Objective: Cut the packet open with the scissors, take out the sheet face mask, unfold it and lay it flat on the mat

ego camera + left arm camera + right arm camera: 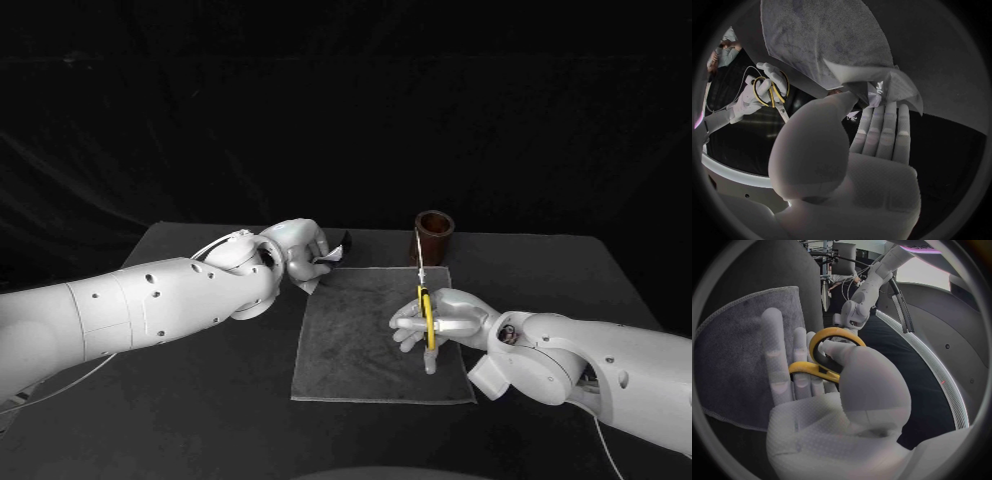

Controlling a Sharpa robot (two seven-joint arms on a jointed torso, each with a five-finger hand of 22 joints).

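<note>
Right hand (440,322) grips yellow-handled scissors (424,295) above the grey mat (361,360) on the tabletop (173,410), blades pointing away from the robot; left hand (299,252) pinches the packet (330,256) by the mat's far left corner.

left hand (299,256): holds packet (330,255) | right hand (441,322): holds scissors (427,312) above mat (361,350)

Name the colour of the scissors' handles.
Yellow. The scissors show it best in the right wrist view.
</note>
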